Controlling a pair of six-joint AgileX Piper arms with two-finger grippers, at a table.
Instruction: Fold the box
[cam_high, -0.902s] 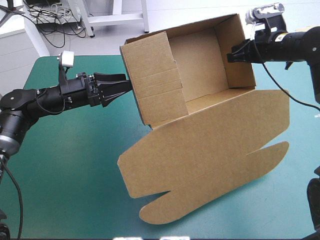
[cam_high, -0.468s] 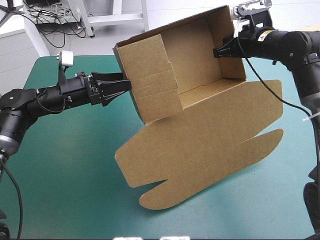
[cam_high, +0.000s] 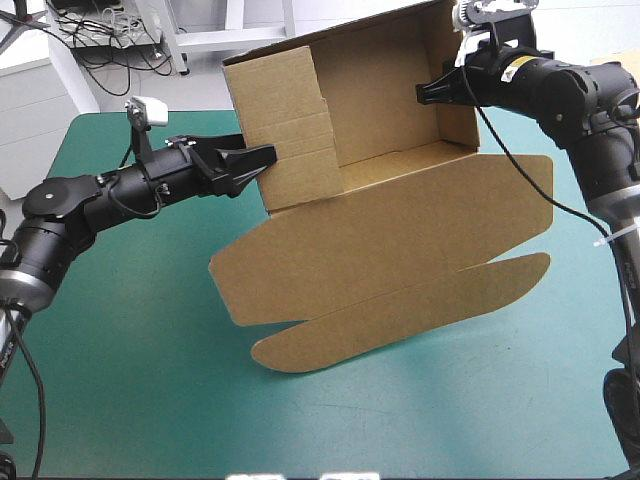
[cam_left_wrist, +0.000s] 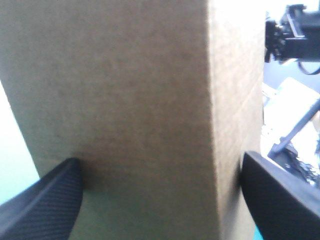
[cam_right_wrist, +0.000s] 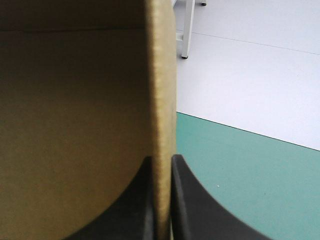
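The brown box (cam_high: 380, 130) hangs tilted above the table, walls raised, its open side toward the camera. Its flat lid (cam_high: 400, 260) slopes down toward the teal-green cover. My left gripper (cam_high: 255, 160) is open, its black fingers against the box's left end wall (cam_high: 290, 140). In the left wrist view that wall (cam_left_wrist: 140, 100) fills the space between the spread fingers of the left gripper (cam_left_wrist: 160, 160). My right gripper (cam_high: 432, 90) is shut on the box's right side wall. The right wrist view shows that gripper (cam_right_wrist: 162, 165) pinching the wall's edge (cam_right_wrist: 162, 90).
The teal-green cover (cam_high: 130, 340) lies bare in front of and left of the box. The lid's rounded lower flap (cam_high: 300, 350) hangs near the cover; contact cannot be told. The table's far edge runs just behind the box.
The box has swung up and to the left, with its lid's lower flap raised higher. The right gripper moved left and up with the wall. The left gripper shifted slightly, staying at the end wall.
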